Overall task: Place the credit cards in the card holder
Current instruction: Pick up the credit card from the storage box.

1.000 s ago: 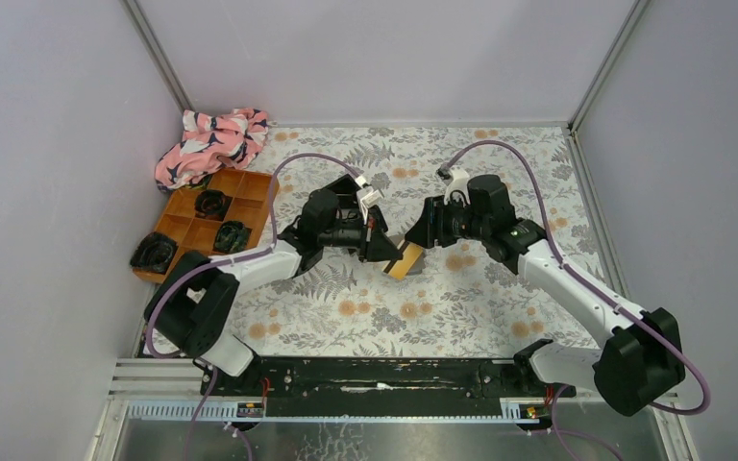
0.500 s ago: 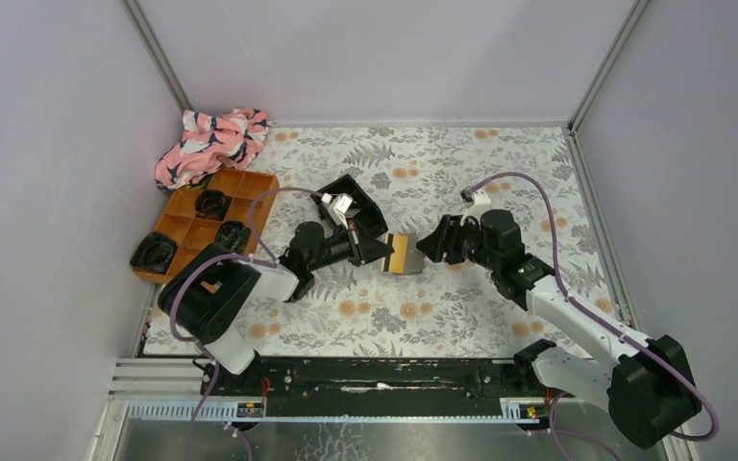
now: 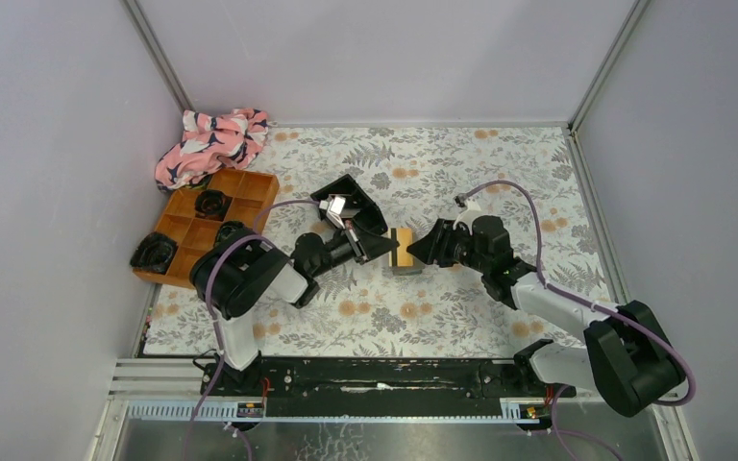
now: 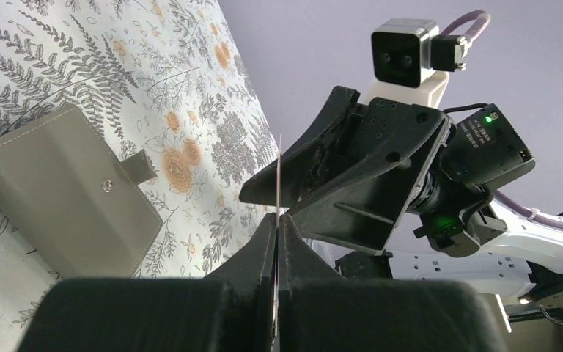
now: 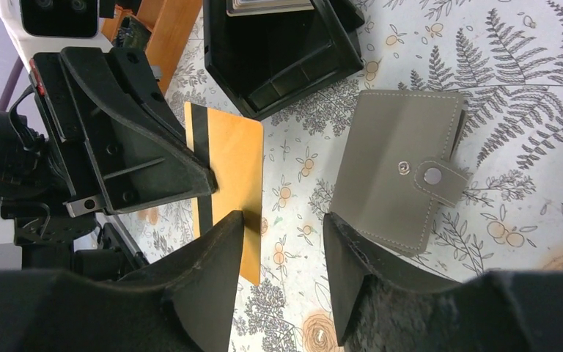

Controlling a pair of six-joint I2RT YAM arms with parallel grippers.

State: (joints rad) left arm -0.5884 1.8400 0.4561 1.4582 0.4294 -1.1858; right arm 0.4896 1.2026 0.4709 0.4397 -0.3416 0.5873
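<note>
Two grippers face each other at the middle of the top view, above the flower-patterned table [image 3: 461,173]. The left gripper [image 4: 278,220] is clamped on one gold card [image 5: 234,158] with a dark stripe. It pinches the card at one end, so the card stands on edge clear of the table and shows only as a thin line in the left wrist view. The right gripper [image 5: 282,235] has its jaws apart, with bare table showing in the gap. The jaw at the left of its wrist view overlaps the lower edge of the card; whether it touches the card I cannot tell. The card holder [image 5: 399,176] lies flat on the table, folded shut, with its snap tab at its right edge. It sits right of centre in the right wrist view, just beside the card. A black tray [image 5: 293,62] sits at the top of that view with pale cards [image 5: 267,6] in it. At the left of the top view, an orange compartment tray [image 3: 250,187] and a pink cloth [image 3: 213,142] lie near the wall.
</note>
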